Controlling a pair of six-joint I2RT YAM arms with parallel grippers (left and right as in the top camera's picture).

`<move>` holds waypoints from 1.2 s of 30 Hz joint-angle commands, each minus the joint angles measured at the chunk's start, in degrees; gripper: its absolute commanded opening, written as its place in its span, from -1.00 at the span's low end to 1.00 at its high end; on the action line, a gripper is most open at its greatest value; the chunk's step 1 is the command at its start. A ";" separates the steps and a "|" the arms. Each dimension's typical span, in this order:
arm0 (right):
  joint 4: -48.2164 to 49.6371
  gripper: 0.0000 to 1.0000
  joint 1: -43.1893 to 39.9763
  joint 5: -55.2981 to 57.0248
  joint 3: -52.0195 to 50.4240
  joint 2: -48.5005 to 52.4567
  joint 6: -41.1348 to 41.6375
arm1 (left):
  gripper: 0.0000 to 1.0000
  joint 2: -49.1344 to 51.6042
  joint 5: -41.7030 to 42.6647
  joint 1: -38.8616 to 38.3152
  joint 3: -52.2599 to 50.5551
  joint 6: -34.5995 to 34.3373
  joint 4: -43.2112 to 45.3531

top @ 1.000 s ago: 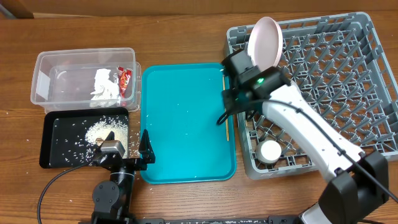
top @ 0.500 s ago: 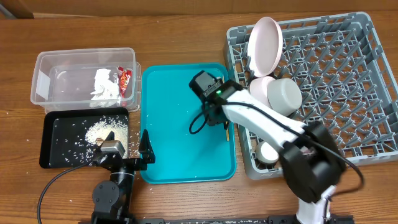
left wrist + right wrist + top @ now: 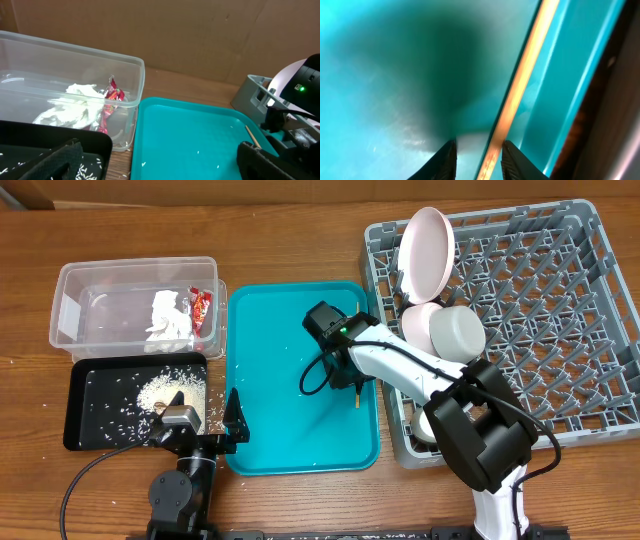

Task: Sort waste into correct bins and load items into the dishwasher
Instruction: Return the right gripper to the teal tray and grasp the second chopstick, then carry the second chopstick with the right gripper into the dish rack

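Note:
A thin wooden chopstick (image 3: 358, 394) lies along the right inner edge of the teal tray (image 3: 290, 420). My right gripper (image 3: 352, 383) is down on the tray, open, with the chopstick (image 3: 522, 85) between its fingers (image 3: 478, 145). My left gripper (image 3: 213, 422) is open and empty, raised between the black tray (image 3: 80, 420) and the teal tray. The grey dish rack (image 3: 560, 290) holds an upright pink plate (image 3: 425, 245) and a grey-white bowl (image 3: 456, 332). The clear tub (image 3: 70, 285) holds a napkin (image 3: 170, 315) and a red wrapper (image 3: 200, 305).
Rice (image 3: 170, 390) lies in the black tray, and a few grains lie on the teal tray (image 3: 190, 130). In the left wrist view the tub (image 3: 75, 55), wrapper (image 3: 111, 97) and chopstick (image 3: 252, 136) show. The right arm spans the rack's front left corner.
My right arm has swung left from the rack's edge and dropped onto the teal tray, its open fingers now either side of the chopstick. The left arm has not moved.

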 commanded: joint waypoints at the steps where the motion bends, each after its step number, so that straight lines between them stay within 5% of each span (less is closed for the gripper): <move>1: -1.16 -0.38 -0.15 -4.92 -0.28 1.27 0.09 | 1.00 -0.55 -0.31 0.33 -0.26 -0.57 0.22; 6: -2.05 -0.92 -0.15 -4.94 0.94 1.20 0.04 | 1.00 -0.55 -0.31 0.33 -0.26 -0.55 0.22; 18: -6.36 -0.92 -1.66 2.25 14.08 -12.90 -1.03 | 1.00 -0.55 -0.31 0.33 -0.26 -0.57 0.22; 36: -5.07 -0.92 -13.25 5.09 5.64 -13.60 -10.14 | 1.00 -0.55 -0.31 0.33 -0.26 -0.55 0.22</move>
